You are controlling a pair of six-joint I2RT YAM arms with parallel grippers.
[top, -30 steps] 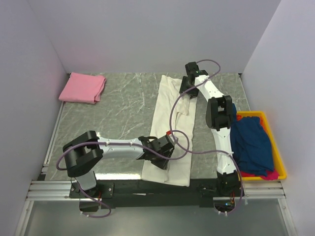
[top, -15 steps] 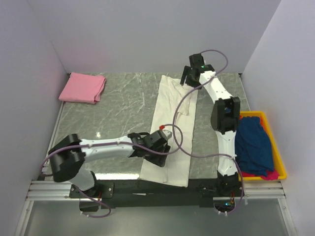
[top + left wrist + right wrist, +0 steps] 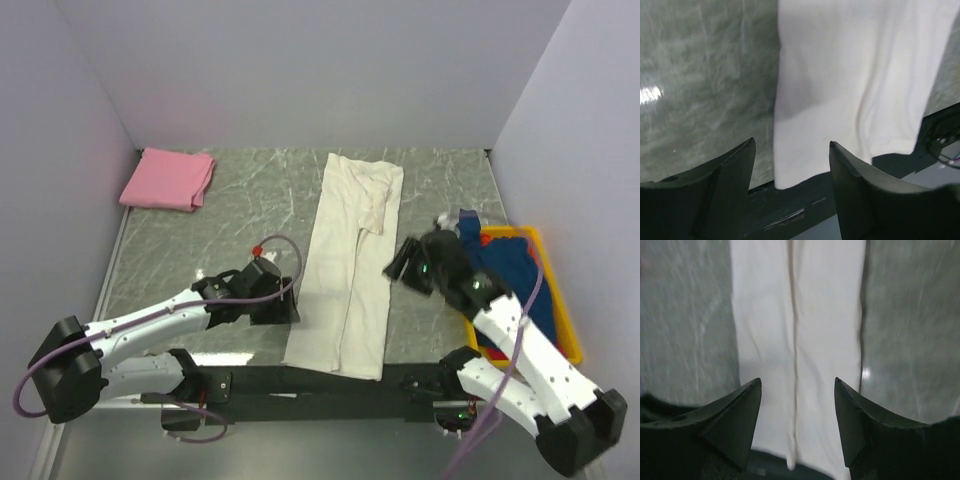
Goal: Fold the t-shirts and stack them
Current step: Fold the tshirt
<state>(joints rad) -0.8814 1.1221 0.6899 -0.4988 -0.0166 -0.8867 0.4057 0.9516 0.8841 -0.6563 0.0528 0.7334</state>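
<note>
- Both open and empty, the left end effector (image 3: pixel 790 150) and right end effector (image 3: pixel 797 385) flank the cream shirt (image 3: pixel 350 260), a long strip on the surface (image 3: pixel 240 210).
- Likely next: grip near hem, fold toward collar.

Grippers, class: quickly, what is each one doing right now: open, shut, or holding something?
Left gripper: open, holding nothing.
Right gripper: open, holding nothing.
</note>
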